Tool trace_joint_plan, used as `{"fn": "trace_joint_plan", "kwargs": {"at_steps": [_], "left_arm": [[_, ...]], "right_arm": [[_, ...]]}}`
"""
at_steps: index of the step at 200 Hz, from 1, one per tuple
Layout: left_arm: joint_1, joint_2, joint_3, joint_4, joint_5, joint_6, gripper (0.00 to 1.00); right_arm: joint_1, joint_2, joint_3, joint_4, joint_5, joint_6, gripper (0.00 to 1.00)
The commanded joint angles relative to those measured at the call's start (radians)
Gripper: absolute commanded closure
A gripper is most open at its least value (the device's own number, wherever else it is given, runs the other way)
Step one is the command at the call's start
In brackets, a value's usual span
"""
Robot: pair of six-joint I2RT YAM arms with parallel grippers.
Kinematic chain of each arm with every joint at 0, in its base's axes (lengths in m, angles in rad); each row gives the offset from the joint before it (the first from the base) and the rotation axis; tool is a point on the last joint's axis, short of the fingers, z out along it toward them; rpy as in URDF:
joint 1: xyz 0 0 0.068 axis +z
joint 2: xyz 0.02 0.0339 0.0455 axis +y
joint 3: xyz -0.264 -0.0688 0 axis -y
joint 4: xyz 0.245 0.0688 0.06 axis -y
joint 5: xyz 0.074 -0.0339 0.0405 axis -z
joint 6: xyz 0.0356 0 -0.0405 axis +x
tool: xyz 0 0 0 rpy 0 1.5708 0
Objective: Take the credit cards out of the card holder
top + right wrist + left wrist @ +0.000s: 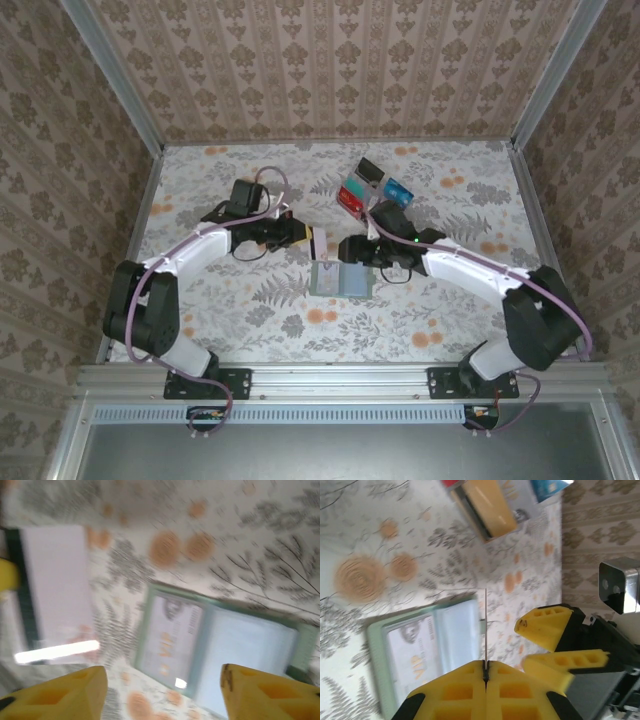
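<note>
Glossy plastic credit card (57, 590); card holder (250, 652) matt, perhaps leather.

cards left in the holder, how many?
1 visible: a whitish VIP card in one pocket of the card holder; others may be hidden behind it.

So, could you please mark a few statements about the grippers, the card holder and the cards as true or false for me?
1. The left gripper is shut on a whitish card. True.
2. The card holder lies folded shut. False: it lies open on the table.
3. The holder is empty. False: a VIP card sits in one pocket.
4. The right gripper is open and holds nothing. True.
5. Several loose cards lie on the table beyond the holder. True.
</note>
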Motion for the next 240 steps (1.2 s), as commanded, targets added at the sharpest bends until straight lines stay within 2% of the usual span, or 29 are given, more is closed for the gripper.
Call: {"fn": "trace_joint_plan", "kwargs": {"at_steps": [1, 31, 53, 70, 110, 129, 152, 208, 240], "left_arm": [[-0.008, -0.034, 0.021, 0.145, 0.062, -0.105, 1.00], [-0.014, -0.047, -0.013, 0.320, 0.100, -0.232, 1.00], [-0.015, -0.049, -0.030, 0.423, 0.123, -0.305, 1.00], [-0.006, -0.045, -0.042, 0.470, 0.141, -0.338, 1.00], [0.004, -0.030, -0.064, 0.577, 0.179, -0.417, 1.00], [0.010, -0.032, -0.076, 0.583, 0.186, -0.426, 1.00], [0.015, -0.037, -0.095, 0.606, 0.193, -0.445, 1.00], [0.015, -0.033, -0.121, 0.665, 0.222, -0.488, 1.00], [0.019, -0.039, -0.123, 0.654, 0.220, -0.488, 1.00]], "right_arm": [[-0.050, -0.032, -0.036, 0.165, -0.178, 0.091, 0.30], [-0.085, -0.012, -0.061, 0.384, -0.336, 0.247, 0.26], [-0.101, 0.017, -0.078, 0.561, -0.416, 0.381, 0.26], [-0.111, 0.046, -0.059, 0.635, -0.466, 0.458, 0.28], [-0.120, 0.077, -0.019, 0.685, -0.497, 0.502, 0.42], [-0.139, 0.079, -0.039, 0.739, -0.486, 0.550, 0.53], [-0.161, 0.087, -0.065, 0.811, -0.485, 0.601, 0.58], [-0.162, 0.109, -0.029, 0.804, -0.514, 0.574, 0.71], [-0.164, 0.122, -0.014, 0.770, -0.519, 0.536, 0.90]]}}
